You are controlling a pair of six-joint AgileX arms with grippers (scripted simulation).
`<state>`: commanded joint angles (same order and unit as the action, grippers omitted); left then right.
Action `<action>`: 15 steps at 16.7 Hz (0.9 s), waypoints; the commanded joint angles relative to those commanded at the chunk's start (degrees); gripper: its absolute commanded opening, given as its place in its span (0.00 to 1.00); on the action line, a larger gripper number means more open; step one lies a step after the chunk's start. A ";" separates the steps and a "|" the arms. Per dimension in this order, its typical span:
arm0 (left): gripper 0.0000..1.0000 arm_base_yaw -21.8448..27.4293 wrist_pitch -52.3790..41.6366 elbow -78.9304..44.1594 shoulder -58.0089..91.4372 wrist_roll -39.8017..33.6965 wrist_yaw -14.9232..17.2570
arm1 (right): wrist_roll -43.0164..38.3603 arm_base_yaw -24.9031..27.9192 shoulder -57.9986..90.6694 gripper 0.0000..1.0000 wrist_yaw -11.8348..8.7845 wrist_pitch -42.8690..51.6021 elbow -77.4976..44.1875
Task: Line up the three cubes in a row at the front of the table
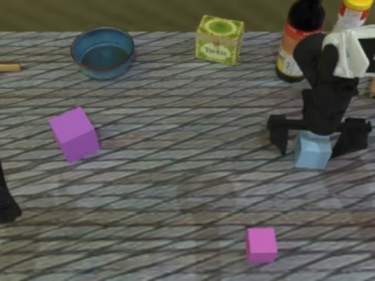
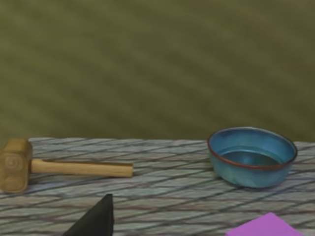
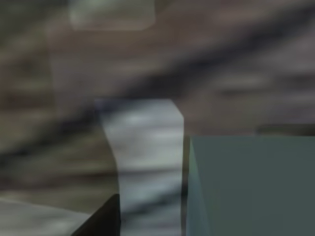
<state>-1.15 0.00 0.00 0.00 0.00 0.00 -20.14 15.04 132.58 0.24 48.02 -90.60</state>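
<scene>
The light blue cube (image 1: 312, 153) sits at the table's right, and my right gripper (image 1: 314, 136) hangs over it, open, with one black finger on each side of it. In the right wrist view the cube (image 3: 251, 187) fills one side, with a gap between it and a dark fingertip (image 3: 104, 221). At the left stands the large purple cube (image 1: 74, 133), whose corner (image 2: 263, 227) shows in the left wrist view. The small pink cube (image 1: 261, 244) rests near the front edge. My left gripper (image 1: 6, 202) is parked at the table's left edge, open; one fingertip (image 2: 98, 219) shows.
A blue bowl (image 1: 102, 51) and a green tea box (image 1: 219, 39) stand along the back. A dark bottle (image 1: 299, 41) and a yellow-capped bottle (image 1: 354, 14) stand behind the right arm. A wooden mallet (image 2: 59, 167) lies at the back left.
</scene>
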 joint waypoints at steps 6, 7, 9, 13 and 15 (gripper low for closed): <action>1.00 0.00 0.00 0.00 0.00 0.00 0.00 | 0.00 0.00 0.00 0.25 0.00 0.00 0.00; 1.00 0.00 0.00 0.00 0.00 0.00 0.00 | 0.00 0.00 0.00 0.17 0.00 0.00 0.00; 1.00 0.00 0.00 0.00 0.00 0.00 0.00 | 0.00 0.00 0.00 0.02 0.00 0.00 0.00; 1.00 0.00 0.00 0.00 0.00 0.00 0.00 | 0.00 0.00 0.00 0.00 0.00 0.00 0.00; 1.00 0.00 0.00 0.00 0.00 0.00 0.00 | 0.00 0.00 0.00 0.00 0.00 0.00 0.00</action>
<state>-1.15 0.00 0.00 0.00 0.00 0.00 -20.14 15.04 132.58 0.24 48.02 -90.60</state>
